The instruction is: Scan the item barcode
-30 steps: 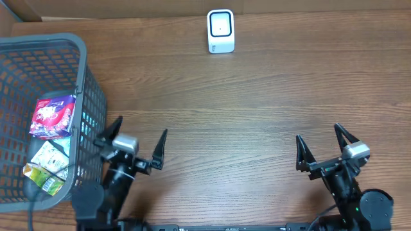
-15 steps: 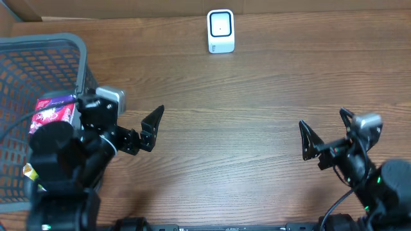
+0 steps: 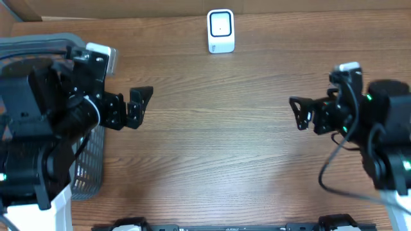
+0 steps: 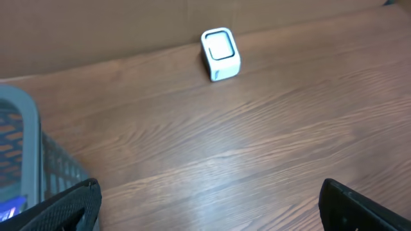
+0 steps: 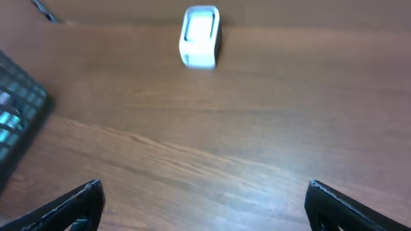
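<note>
Comparing the current overhead view with those of the preceding second, both arms have left their positions at the near edge of the table and moved farther in over it. The left arm now stands over the grey mesh basket at the left side, covering most of the basket interior that was exposed a second ago. The left hand is spread wide and empty, its fingers framing bare wood just to the right of the basket rim. The right arm has shifted from the near right corner to mid-depth on the right side. The right hand is likewise spread wide and holds nothing, well apart from the left hand. The white barcode scanner remains upright at the far edge of the table, centred between the two arms, in the same place as before. The item packets that lay open to view in the basket earlier are now hidden from overhead by the left arm. Only a strip of blue-violet packaging shows inside the basket at the lower left edge of the left wrist view, and which packet it belongs to cannot be told.
</note>
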`<state>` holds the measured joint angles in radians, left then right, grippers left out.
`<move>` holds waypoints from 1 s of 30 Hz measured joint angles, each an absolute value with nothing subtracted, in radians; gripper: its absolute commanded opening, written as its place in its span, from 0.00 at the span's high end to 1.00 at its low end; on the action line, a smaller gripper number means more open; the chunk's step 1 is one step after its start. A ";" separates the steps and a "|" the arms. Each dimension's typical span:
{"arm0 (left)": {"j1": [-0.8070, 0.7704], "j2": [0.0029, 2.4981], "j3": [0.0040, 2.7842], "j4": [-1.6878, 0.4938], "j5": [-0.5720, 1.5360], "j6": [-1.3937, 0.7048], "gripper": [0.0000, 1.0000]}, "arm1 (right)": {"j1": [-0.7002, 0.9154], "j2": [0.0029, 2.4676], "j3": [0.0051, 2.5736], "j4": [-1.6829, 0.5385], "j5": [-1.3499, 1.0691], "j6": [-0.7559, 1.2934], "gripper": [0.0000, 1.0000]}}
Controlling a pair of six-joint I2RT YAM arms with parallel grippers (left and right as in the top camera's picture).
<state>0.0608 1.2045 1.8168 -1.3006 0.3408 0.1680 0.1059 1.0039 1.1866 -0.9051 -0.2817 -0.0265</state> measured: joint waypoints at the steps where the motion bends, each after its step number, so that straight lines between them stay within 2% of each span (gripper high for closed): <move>1: 0.061 1.213 1.818 -1.309 0.335 0.168 0.00 | 0.105 1.033 1.187 -0.907 -0.281 -0.027 0.00; 10: 0.100 1.242 1.834 -1.335 0.207 0.086 0.00 | 0.105 1.230 1.187 -0.906 -0.284 -0.027 0.00; 15: 0.203 1.242 1.890 -1.336 0.107 -0.046 0.00 | 0.105 1.309 1.187 -0.907 -0.285 -0.027 0.00; 25: 0.509 1.316 1.896 -1.385 -0.012 -0.295 0.00 | 0.105 1.373 1.187 -0.907 -0.285 -0.026 0.00; 30: 0.566 1.417 1.893 -1.385 -0.023 -0.339 0.00 | 0.105 1.373 1.187 -0.907 -0.285 -0.026 0.00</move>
<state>0.5655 1.4166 1.8927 -1.3846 -0.0235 -0.3389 0.1055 1.3731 1.1866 -0.9066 -0.2848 -0.0261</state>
